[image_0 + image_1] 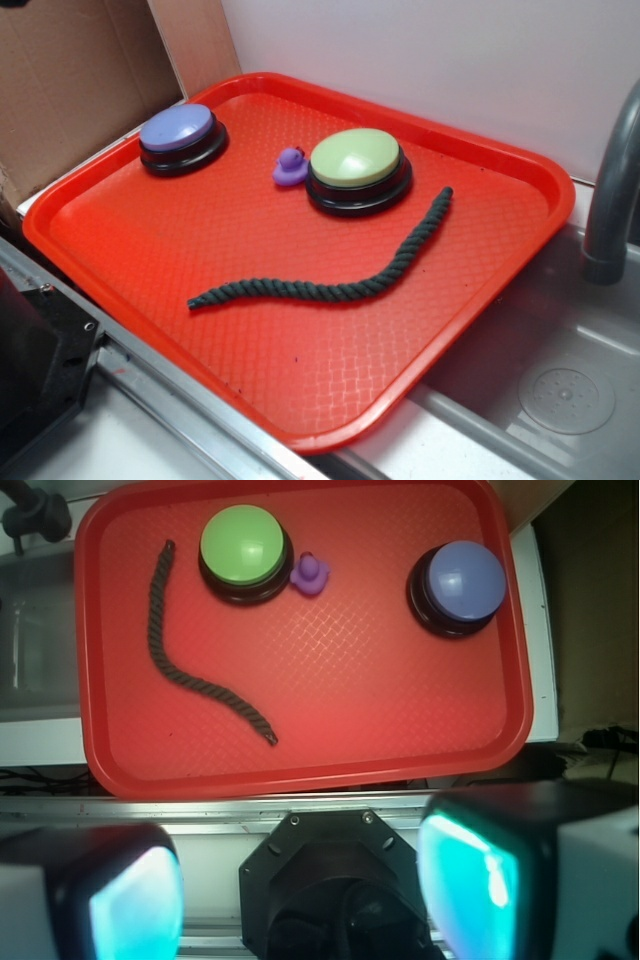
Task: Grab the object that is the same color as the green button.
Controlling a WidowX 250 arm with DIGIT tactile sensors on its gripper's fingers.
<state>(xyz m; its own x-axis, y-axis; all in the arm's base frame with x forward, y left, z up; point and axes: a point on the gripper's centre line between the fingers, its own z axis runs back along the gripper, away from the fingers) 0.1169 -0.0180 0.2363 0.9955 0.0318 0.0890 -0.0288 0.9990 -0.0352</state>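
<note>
A dark green twisted rope (340,275) (190,675) lies in a wavy line on the red tray (180,300) (400,730), just in front of the green button (356,160) (243,546), which has a pale green dome on a black base. In the wrist view my gripper (300,895) hangs high above the near side of the tray, over the robot's black base, with its two teal-padded fingers (135,905) wide apart and nothing between them. The gripper does not show in the exterior view.
A purple-topped button (180,132) (458,583) stands at the tray's far left corner. A small purple duck (291,167) (310,573) sits against the green button. A metal sink (560,390) and grey faucet (610,190) lie right of the tray, cardboard (70,80) behind it.
</note>
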